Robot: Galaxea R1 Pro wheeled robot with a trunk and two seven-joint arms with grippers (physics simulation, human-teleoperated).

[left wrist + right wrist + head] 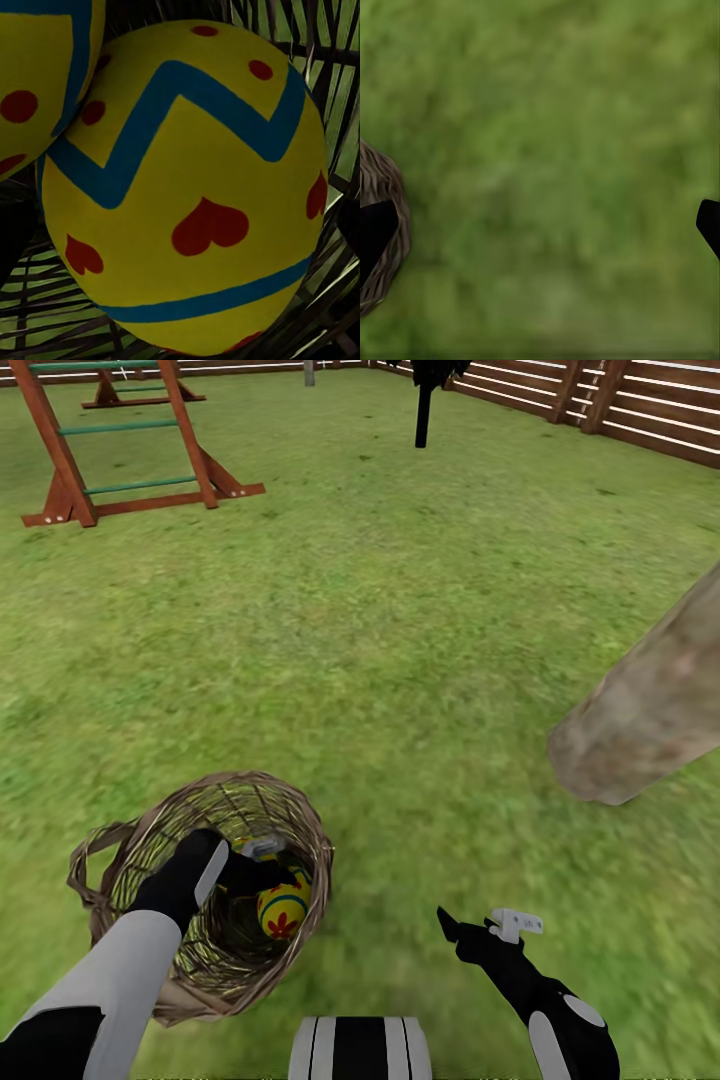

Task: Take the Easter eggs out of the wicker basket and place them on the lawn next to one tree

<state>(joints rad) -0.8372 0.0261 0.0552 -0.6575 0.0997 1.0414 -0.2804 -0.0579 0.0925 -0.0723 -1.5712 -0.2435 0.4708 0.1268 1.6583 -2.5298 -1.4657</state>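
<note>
Egg (187, 195) sits dead ahead of the left jaws (262, 872) inside the wicker basket (300, 830), long axis tilted; left jaw state unclear, right jaws (490, 925) apart over lawn (400, 660).

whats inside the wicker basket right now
The left end effector reaches into the round tan wicker basket, by a yellow egg with blue zigzag and red marks; a second egg touches it. Any third egg is hidden.

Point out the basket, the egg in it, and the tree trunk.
basket (305, 815): head view, far rim.
egg (283, 910): head view, side with the red flower mark.
tree trunk (650, 705): head view, bark near the base.
</note>
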